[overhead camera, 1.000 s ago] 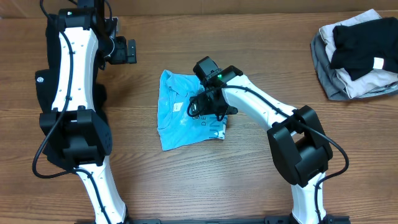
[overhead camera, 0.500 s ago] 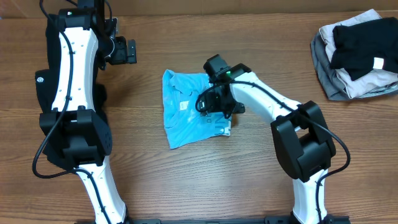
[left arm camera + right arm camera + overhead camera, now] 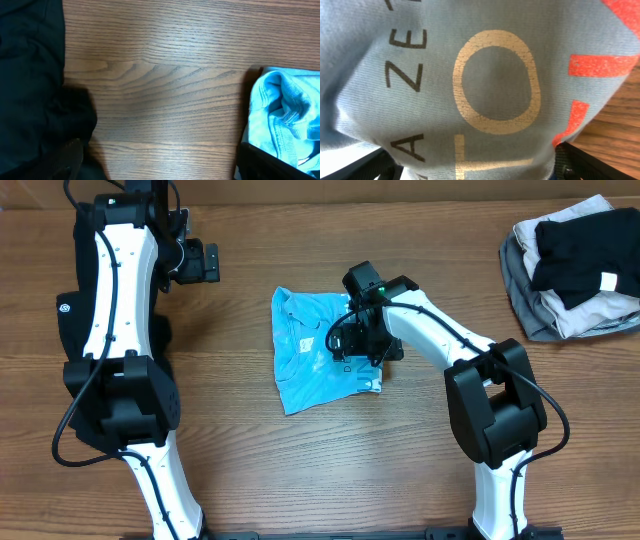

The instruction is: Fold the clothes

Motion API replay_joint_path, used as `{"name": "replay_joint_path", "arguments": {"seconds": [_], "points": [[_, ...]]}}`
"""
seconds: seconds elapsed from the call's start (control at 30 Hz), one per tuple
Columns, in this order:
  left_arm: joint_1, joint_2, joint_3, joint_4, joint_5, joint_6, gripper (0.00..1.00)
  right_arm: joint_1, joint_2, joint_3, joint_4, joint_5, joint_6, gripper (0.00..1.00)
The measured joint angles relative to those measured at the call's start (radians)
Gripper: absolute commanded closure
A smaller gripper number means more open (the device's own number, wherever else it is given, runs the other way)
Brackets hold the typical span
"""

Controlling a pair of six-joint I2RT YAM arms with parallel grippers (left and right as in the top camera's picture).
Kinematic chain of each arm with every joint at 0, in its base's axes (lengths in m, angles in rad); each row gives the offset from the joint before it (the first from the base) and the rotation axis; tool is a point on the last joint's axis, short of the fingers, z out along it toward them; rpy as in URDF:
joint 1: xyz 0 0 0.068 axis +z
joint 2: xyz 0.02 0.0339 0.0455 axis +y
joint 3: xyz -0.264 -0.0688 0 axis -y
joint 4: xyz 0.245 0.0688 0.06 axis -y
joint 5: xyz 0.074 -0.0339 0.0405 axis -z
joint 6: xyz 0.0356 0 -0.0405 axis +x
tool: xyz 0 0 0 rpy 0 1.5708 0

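The light blue T-shirt [image 3: 315, 355] lies folded in the middle of the table, with printed lettering near its right edge. My right gripper [image 3: 362, 345] presses down on the shirt's right part. In the right wrist view the lettered cloth [image 3: 485, 85] fills the frame and bulges between the two wide-apart fingers [image 3: 475, 170]. My left gripper [image 3: 205, 262] is open and empty, apart from the shirt at the back left. The shirt's edge shows in the left wrist view [image 3: 285, 120]. A black garment [image 3: 68, 330] with a small white round logo lies at the far left, partly under the left arm.
A pile of grey, black and light clothes [image 3: 570, 270] sits at the back right corner. In the left wrist view the black cloth [image 3: 30, 75] covers the left side, with bare wooden table [image 3: 160, 85] between it and the shirt.
My right gripper has moved to the right and slightly back, and the blue shirt has slid to the right with it. The left arm has not moved.
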Motion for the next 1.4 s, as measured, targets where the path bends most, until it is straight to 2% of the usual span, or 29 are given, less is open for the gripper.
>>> {"name": "replay_joint_path", "arguments": {"seconds": [0.2,0.57,0.83,1.4], "points": [[0.000,0.000,0.000,0.001,0.000,0.000,0.00,0.000,-0.012,0.000,-0.040,-0.019,0.000,0.04],[0.000,0.000,0.000,0.004,0.000,0.000,0.00,0.039,-0.168,0.017,-0.044,-0.124,-0.007,0.03],[0.000,0.000,0.000,0.004,0.012,-0.001,0.00,0.123,-0.168,-0.005,-0.003,-0.126,-0.029,0.03],[0.000,0.000,0.000,0.006,0.019,-0.001,0.00,0.124,-0.054,-0.070,0.055,-0.093,-0.109,0.03]]}}
